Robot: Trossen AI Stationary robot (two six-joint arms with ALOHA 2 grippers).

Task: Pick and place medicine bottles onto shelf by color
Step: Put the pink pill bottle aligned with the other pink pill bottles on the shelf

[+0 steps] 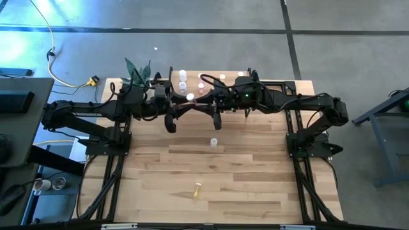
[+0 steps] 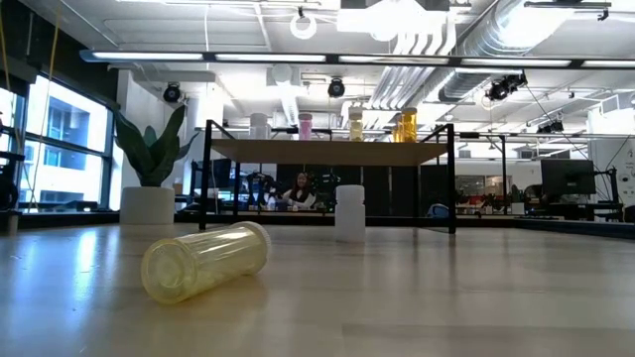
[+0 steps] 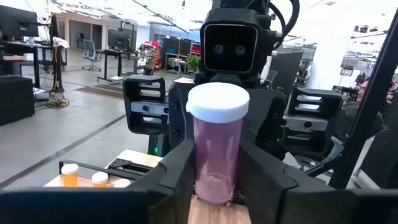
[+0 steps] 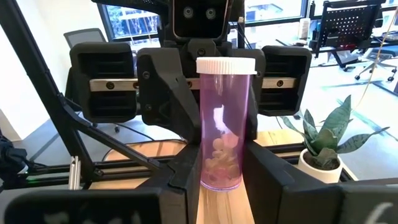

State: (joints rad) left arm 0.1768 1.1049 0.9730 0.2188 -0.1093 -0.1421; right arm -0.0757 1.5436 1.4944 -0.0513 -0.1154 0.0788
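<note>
Pink bottle (image 3: 216, 149) is gripped at once by the left pincer (image 3: 214, 186) and the right pincer (image 4: 219, 180), above the shelf (image 2: 332, 151) at the desk's far edge. If neither is loosened, it could be tugged askew or dropped.

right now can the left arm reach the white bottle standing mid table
Probably not yet: left gripper is shut on the pink bottle, which the right gripper grips too. The way to the white bottle looks free.
</note>
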